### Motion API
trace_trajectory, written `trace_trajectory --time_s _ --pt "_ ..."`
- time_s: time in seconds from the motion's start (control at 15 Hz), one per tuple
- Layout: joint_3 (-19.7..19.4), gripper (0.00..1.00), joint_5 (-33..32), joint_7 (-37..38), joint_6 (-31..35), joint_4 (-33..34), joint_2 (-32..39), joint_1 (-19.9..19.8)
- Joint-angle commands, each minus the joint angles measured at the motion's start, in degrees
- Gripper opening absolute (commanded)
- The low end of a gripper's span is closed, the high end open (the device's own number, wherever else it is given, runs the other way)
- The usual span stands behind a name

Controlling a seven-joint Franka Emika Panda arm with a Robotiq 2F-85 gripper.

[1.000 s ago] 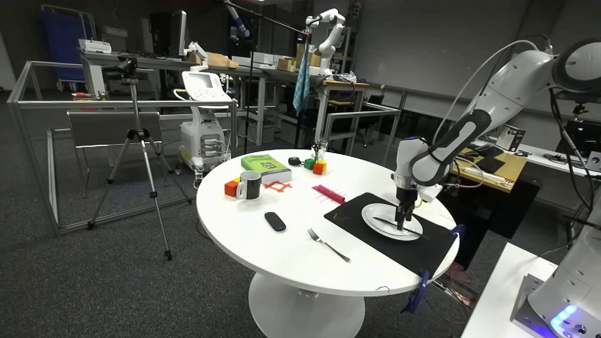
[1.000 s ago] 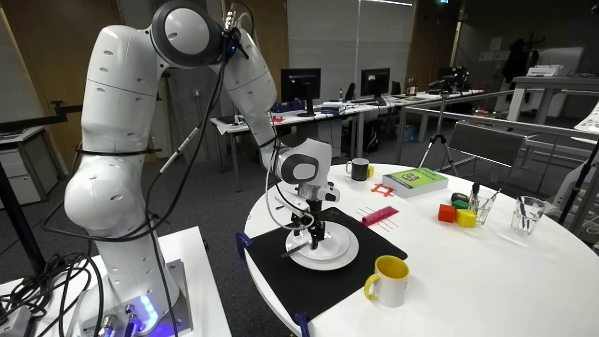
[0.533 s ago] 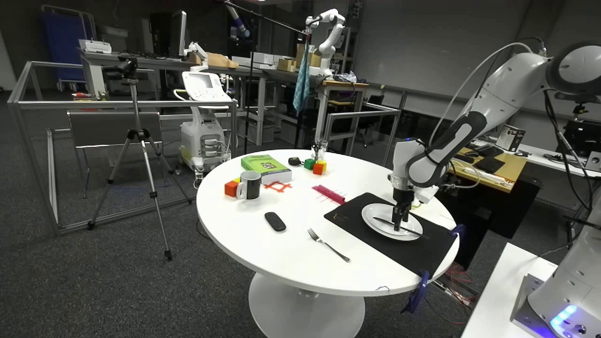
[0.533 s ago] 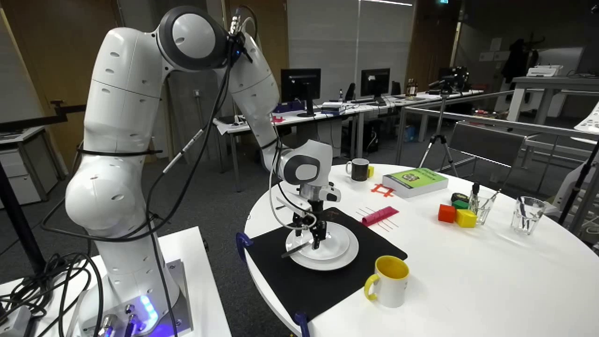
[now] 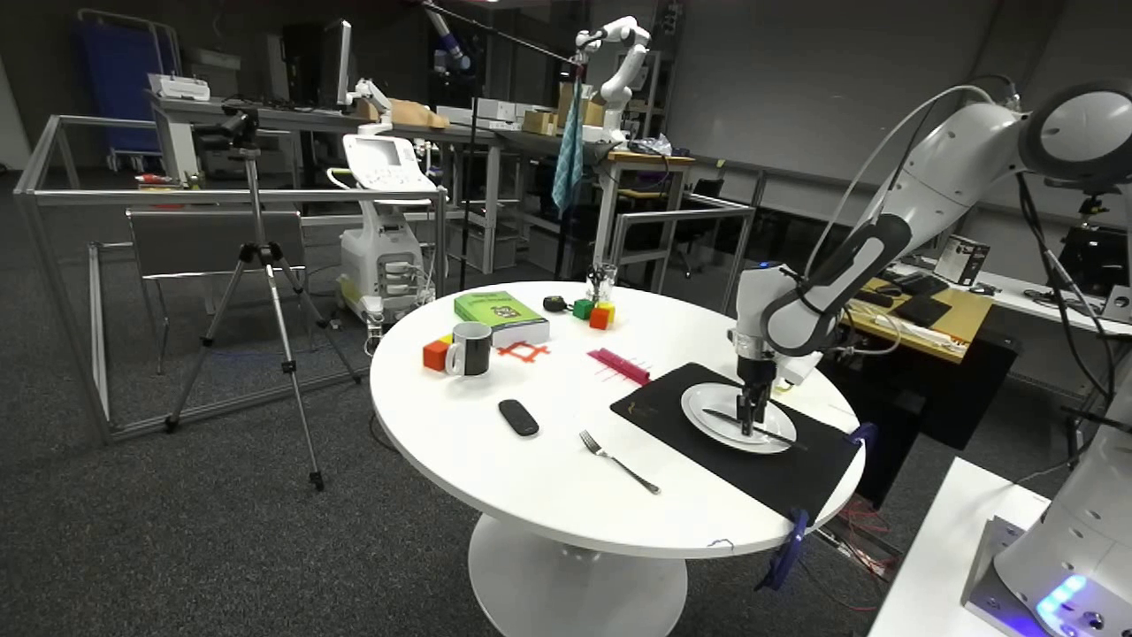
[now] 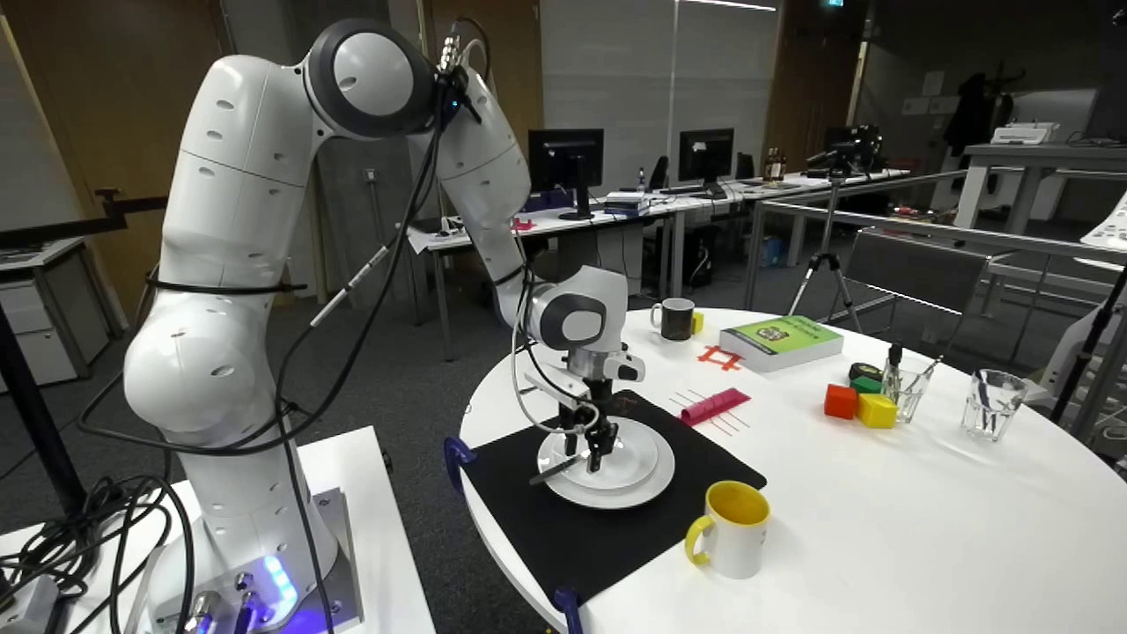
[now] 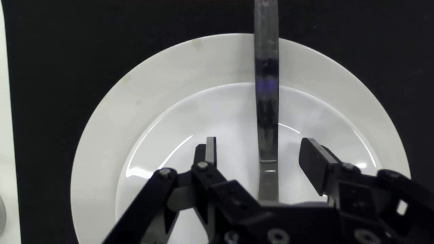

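Note:
My gripper [image 7: 260,152] is open in the wrist view, with one finger on each side of a dark shiny knife [image 7: 267,101]; neither finger visibly touches it. The knife lies across a white plate [image 7: 98,149] with an inner ring, its upper end in the wrist view reaching past the rim. The plate sits on a black mat [image 7: 44,101]. In both exterior views the gripper [image 5: 750,425] [image 6: 584,456] points down low over the plate [image 5: 692,414] [image 6: 662,467], at the knife [image 5: 783,437] [image 6: 553,472]. The part of the knife below the gripper body is hidden.
The round white table [image 5: 548,478] bears a fork [image 5: 626,466], a black oblong case [image 5: 518,418], a black mug [image 5: 478,350], a green book [image 5: 504,311], a pink piece [image 6: 715,405], a yellow-white mug [image 6: 740,539], coloured cubes [image 6: 841,401] and glasses [image 6: 990,405]. Blue clamps [image 5: 787,556] grip the mat's edge.
The gripper has shifted slightly left in an exterior view and slightly right in an exterior view, staying low over the plate. The knife and plate have not visibly moved.

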Motion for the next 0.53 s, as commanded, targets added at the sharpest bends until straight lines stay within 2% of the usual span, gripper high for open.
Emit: trace_trajectory --time_s 0.0,0.2,0.33,0.47 --pt "-1.0 0.37 -1.9 2.1 -0.4 1.4 0.9 0.9" --pt "-0.9 0.12 -2.0 2.0 -0.5 1.7 0.9 0.9" --pt "-1.0 0.01 -2.1 2.2 -0.5 1.8 0.7 1.0" --pt "-1.0 0.03 -2.2 2.3 -0.5 1.7 0.4 1.1"
